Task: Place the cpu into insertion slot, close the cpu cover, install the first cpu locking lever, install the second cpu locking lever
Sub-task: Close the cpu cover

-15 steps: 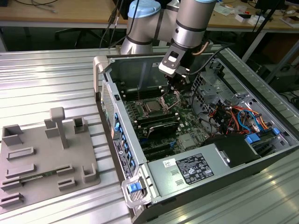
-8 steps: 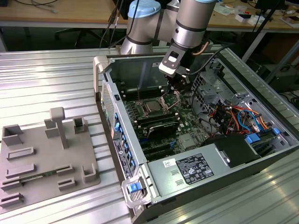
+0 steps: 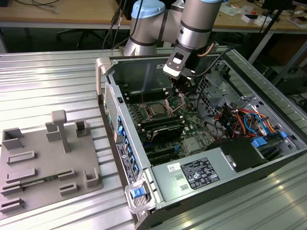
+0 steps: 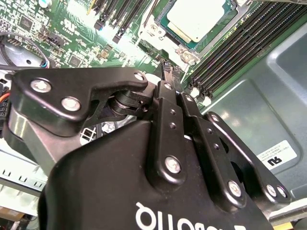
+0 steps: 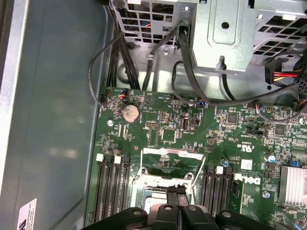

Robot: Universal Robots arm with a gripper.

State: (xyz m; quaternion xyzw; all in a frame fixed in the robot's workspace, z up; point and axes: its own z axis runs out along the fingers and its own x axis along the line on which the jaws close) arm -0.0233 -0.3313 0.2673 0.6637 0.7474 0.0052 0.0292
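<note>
Over the slot (image 4: 165,36), beside the open cover (image 5: 170,152), the tool (image 5: 176,190) has its fingers pressed together, gripping nothing visible. The cpu (image 4: 196,19) lies in the slot.

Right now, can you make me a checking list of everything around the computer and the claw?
Surface: ribbed metal table carrying the open computer case.
Job's things: cpu lies in the insertion slot; cpu cover looks raised, not closed.
Clutter: grey fixture tray on the exterior view's left.
Claw: claw shut, tips down by the cover.
Cables: black cables; coloured wires inside the case.
Surroundings: wooden desks behind.
</note>
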